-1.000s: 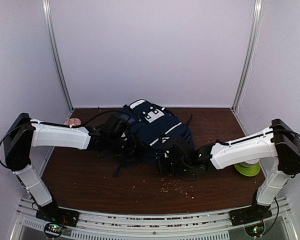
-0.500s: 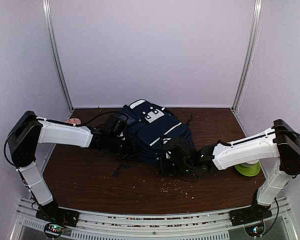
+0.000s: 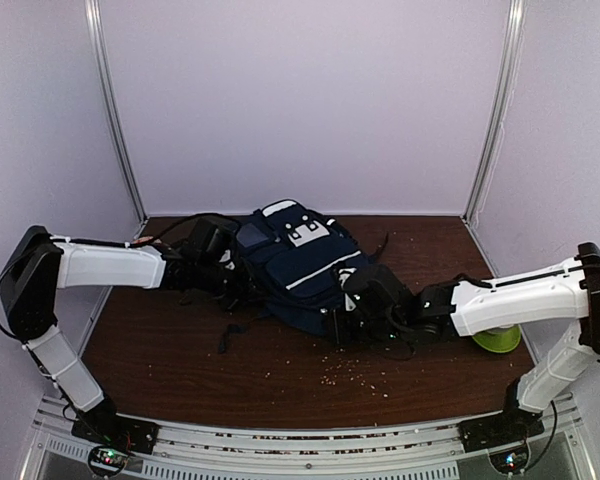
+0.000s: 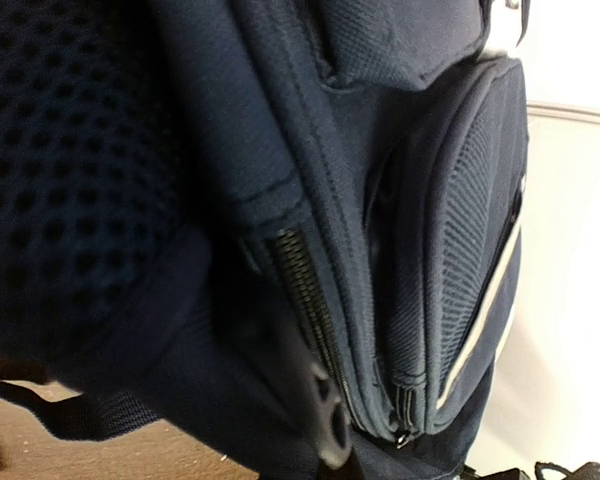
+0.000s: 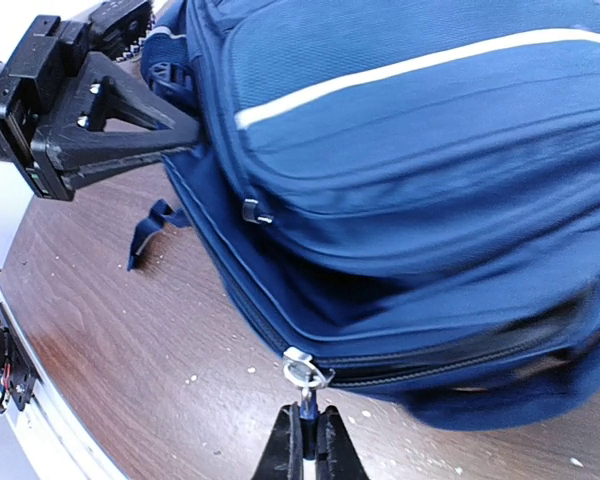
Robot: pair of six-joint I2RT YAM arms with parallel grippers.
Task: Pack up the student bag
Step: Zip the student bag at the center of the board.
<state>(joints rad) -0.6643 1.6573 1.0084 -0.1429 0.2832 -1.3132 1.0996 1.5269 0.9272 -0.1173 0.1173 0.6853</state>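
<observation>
The student bag, navy with thin white stripes, lies at the table's back middle. My left gripper is shut on the fabric of its left side. In the left wrist view the bag fills the frame, and one blurred finger shows beside a zipper line. My right gripper is at the bag's near edge, shut on the small pull of a metal zipper slider. The right wrist view also shows the left gripper pressed into the bag.
A lime-green object sits by the right arm's forearm. A loose black strap trails from the bag toward the front. Pale crumbs are scattered on the brown table. White walls stand close on three sides.
My left gripper went from open to shut on the bag's left side and drew back to the left. The right gripper moved right with the zipper pull, and the bag shifted.
</observation>
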